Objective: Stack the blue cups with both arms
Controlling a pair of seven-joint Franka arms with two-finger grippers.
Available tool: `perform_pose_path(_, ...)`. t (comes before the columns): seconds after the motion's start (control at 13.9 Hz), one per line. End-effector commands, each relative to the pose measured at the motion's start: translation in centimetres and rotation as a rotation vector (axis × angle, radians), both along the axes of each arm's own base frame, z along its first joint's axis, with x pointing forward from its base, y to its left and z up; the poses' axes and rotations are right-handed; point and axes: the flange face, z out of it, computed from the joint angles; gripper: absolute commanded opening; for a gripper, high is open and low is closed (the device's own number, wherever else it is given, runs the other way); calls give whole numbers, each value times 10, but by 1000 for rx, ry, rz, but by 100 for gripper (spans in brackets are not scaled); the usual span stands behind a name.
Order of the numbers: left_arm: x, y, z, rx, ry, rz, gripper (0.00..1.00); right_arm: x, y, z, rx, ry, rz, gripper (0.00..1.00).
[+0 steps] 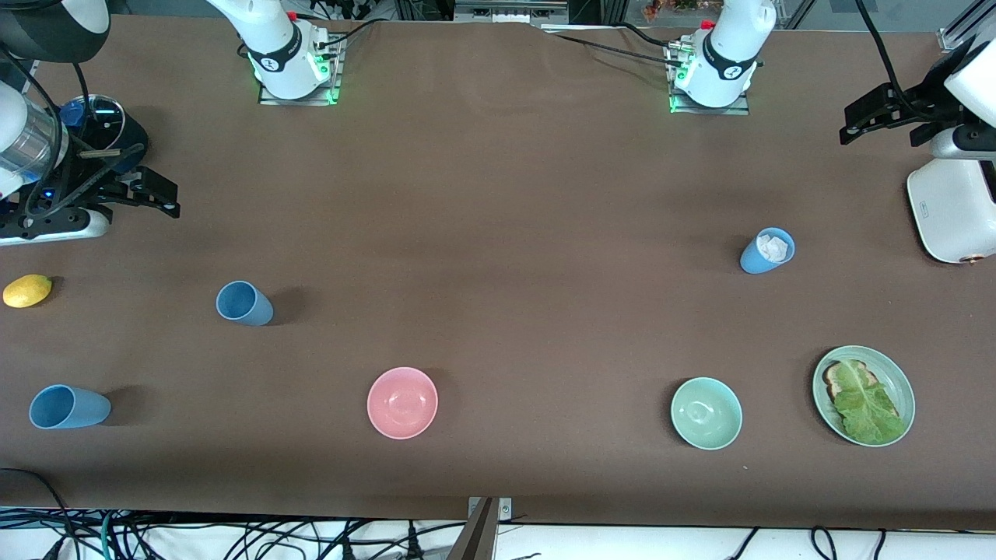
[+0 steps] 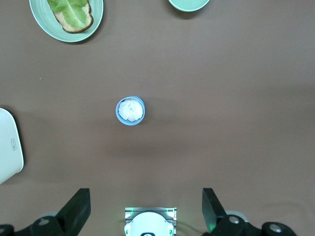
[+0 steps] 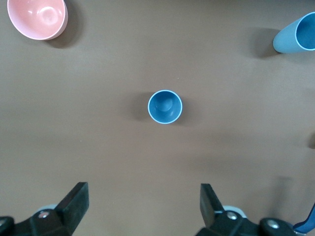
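Three blue cups stand apart on the brown table. One blue cup [image 1: 767,250] [image 2: 130,110] toward the left arm's end has crumpled white paper inside. An empty blue cup [image 1: 244,303] [image 3: 165,106] stands toward the right arm's end. The third blue cup [image 1: 68,407] [image 3: 295,34] is nearer the front camera, close to the table's end. My left gripper [image 1: 862,118] [image 2: 146,199] hangs open high over the table's end, holding nothing. My right gripper [image 1: 159,198] [image 3: 142,196] is open and empty, raised near the other end.
A pink bowl [image 1: 402,402] [image 3: 37,17], a mint bowl [image 1: 706,413] [image 2: 189,4] and a green plate [image 1: 903,385] [image 2: 96,12] of toast and lettuce line the near side. A lemon [image 1: 27,290] and a white appliance [image 1: 953,210] sit at the table's ends.
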Motion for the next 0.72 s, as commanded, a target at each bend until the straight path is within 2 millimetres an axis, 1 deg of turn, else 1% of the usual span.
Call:
perform_pose_path(0.0, 2, 2, -5, -13, 12, -2, 100, 1, -1, 2, -1, 12, -12, 100)
perform_pose_path(0.22, 3, 0, -4, -18, 10, -4, 100, 2, 2, 5, 0, 4, -7, 100)
perform_pose_path(0.36, 5, 2, -7, -17, 16, 0, 100, 3, 2, 10, 0, -7, -6, 100)
perform_pose_path(0.43, 7, 5, -10, -17, 21, 6, 100, 3, 1, 10, 1, -7, -3, 100)
perform_pose_path(0.65, 8, 3, -10, -21, 20, 3, 100, 3, -2, 10, 1, -8, -1, 100)
